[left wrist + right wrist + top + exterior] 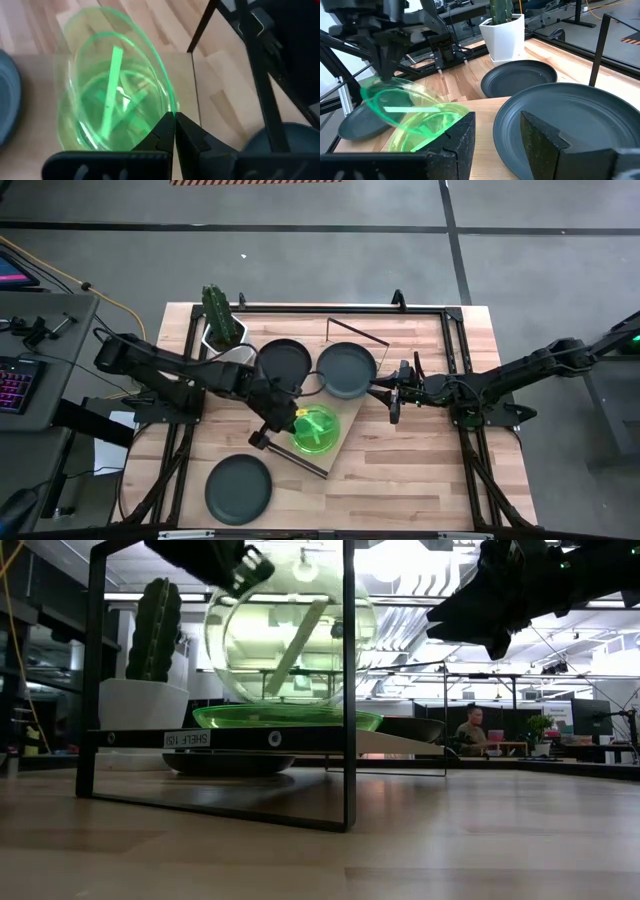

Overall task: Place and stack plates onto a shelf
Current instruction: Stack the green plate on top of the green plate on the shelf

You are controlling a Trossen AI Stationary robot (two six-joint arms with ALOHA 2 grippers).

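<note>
My left gripper is over the near end of the shelf, shut on a translucent green plate that stands tilted above another green plate lying flat on the plank. A black plate lies on the shelf's far end. My right gripper is open beside that plate's right rim, with no contact showing. A second black plate rests on the table by the cactus, and a third near the table's near edge. My left gripper pinches the green plate's rim between its two fingers, coming from above and from the table's left. The plate is steeply tilted, hanging below the fingers. Whether its lower edge touches the green plate underneath, I cannot tell.
A white pot with a green cactus stands at the table's far left. The shelf's black frame legs rise at both short ends. Bare tabletop lies toward the near right. A person sits in the room beyond the table.
</note>
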